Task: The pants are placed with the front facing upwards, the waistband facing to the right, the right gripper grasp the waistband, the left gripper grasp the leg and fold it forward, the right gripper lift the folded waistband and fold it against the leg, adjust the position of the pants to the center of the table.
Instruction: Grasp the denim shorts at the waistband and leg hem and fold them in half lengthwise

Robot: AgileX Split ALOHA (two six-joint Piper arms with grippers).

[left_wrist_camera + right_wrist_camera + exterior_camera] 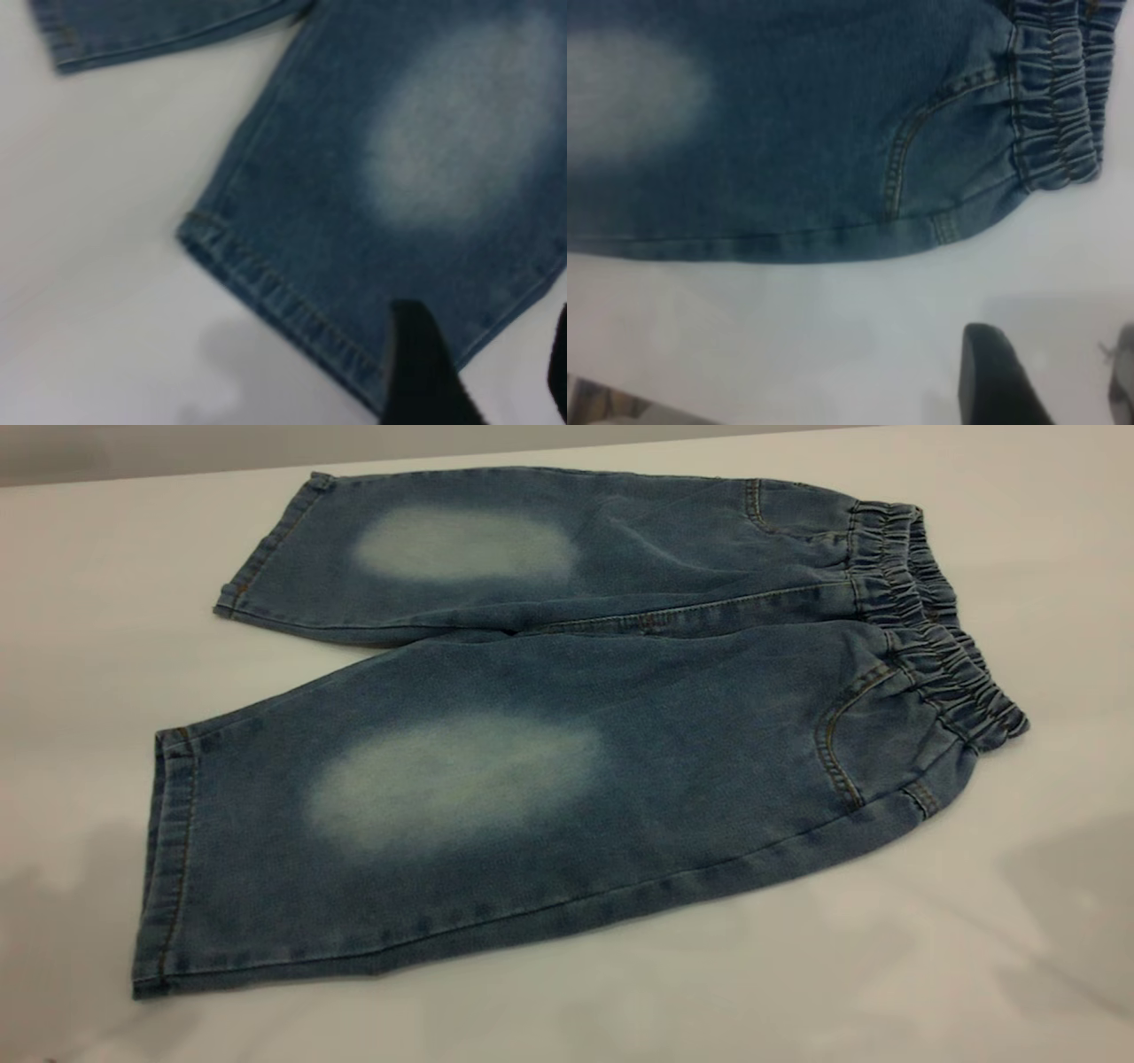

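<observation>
Pants (567, 717): flat, front up, on counter (1019, 974). Waistband (939, 624) beyond right end effector (1050, 376), apart, fingers partly open. Leg hem just under left end effector (483, 367), likewise partly open, holding nothing.

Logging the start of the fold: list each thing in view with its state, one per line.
pants: spread flat, unfolded, front up, both legs apart.
waistband: gathered, lying at the right end, not gripped.
table: bearing the pants.
left gripper: open, above the near leg's hem, holding nothing.
right gripper: open, over bare table near the waistband, holding nothing.
</observation>
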